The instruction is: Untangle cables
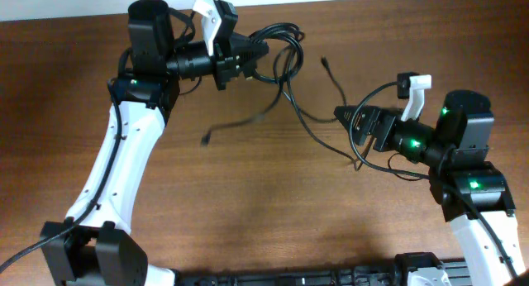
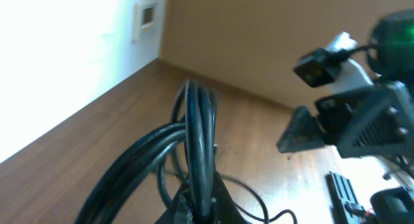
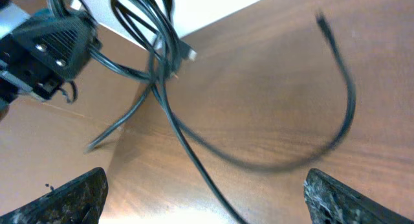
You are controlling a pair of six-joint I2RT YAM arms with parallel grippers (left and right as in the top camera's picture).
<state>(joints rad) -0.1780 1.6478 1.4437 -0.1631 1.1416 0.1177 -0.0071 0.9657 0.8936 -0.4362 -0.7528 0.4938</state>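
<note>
The cables are thin black cords, looped in a bundle at the back of the table. My left gripper is shut on that bundle, which rises between its jaws. Loose strands trail from the bundle: one ends at a plug, another runs right toward my right gripper. In the right wrist view that gripper is open wide, and one strand passes between its fingers without being gripped. A curved strand of the same bundle ends in a small plug.
The wooden table meets a white wall along its far edge. My right arm's body shows in the left wrist view, close to the bundle. A black rail lies along the front edge.
</note>
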